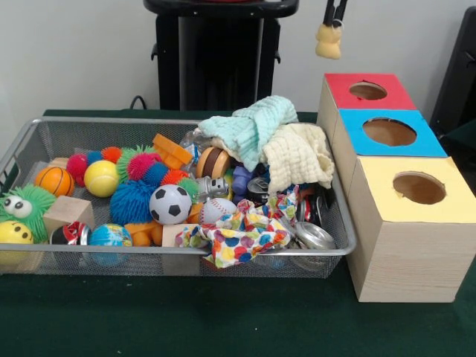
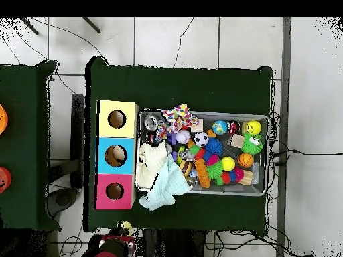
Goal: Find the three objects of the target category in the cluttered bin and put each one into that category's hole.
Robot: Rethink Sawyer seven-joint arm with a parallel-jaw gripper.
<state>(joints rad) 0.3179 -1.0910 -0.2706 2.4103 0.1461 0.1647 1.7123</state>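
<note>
Toys and cloths (image 1: 268,141) crowd the wire tray (image 1: 44,134); bare counter (image 1: 186,312) runs open along the front edge.

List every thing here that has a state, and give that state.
gripper, jaws shut on the pale tan plush toy, raised.
pale tan plush toy, held in the air, off the boxes.
wire bin, full of clutter.
cloths, crumpled, spilling over the bin's rim.
red box, hole uncovered.
blue box, hole uncovered, something pale inside.
yellow box, hole uncovered.
</note>
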